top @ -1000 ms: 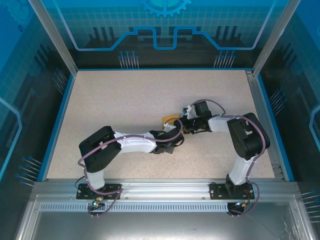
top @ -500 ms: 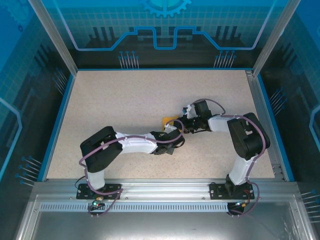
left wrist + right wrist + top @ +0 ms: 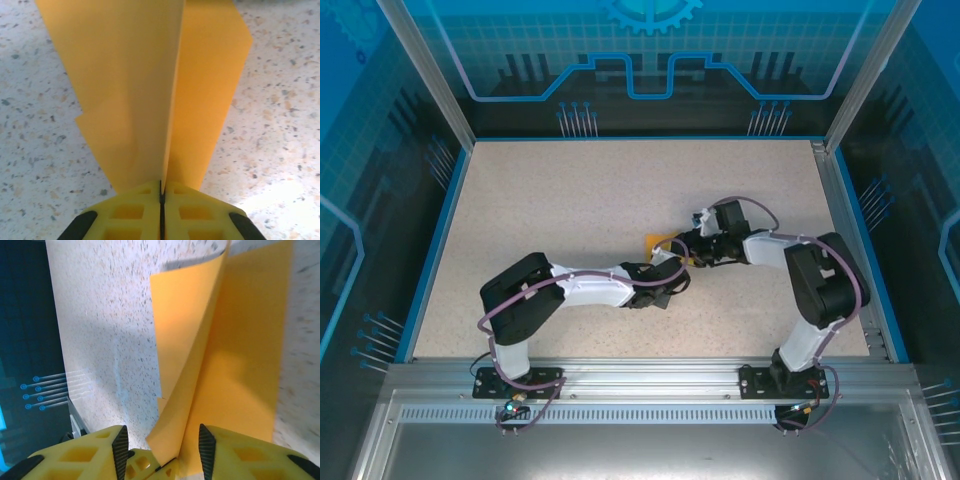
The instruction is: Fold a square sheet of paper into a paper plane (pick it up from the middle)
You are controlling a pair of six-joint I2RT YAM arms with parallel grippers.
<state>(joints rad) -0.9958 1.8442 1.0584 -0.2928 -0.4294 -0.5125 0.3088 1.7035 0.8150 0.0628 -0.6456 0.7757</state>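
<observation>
A thin orange-yellow sheet of paper (image 3: 658,241), folded along a centre crease, sits near the middle of the speckled beige worktop (image 3: 570,200), where the two arms meet. The left arm's yellow fingers (image 3: 147,200) are pressed fully together on the creased edge of the sheet of paper (image 3: 130,90), and its two flaps rise away from them in a narrow V above the worktop. In the right wrist view, the right arm's yellow fingers (image 3: 119,450), with black pads, stand apart. One edge of the sheet of paper (image 3: 235,365) runs down into the gap between them, one flap curling upward and the other lying flatter.
</observation>
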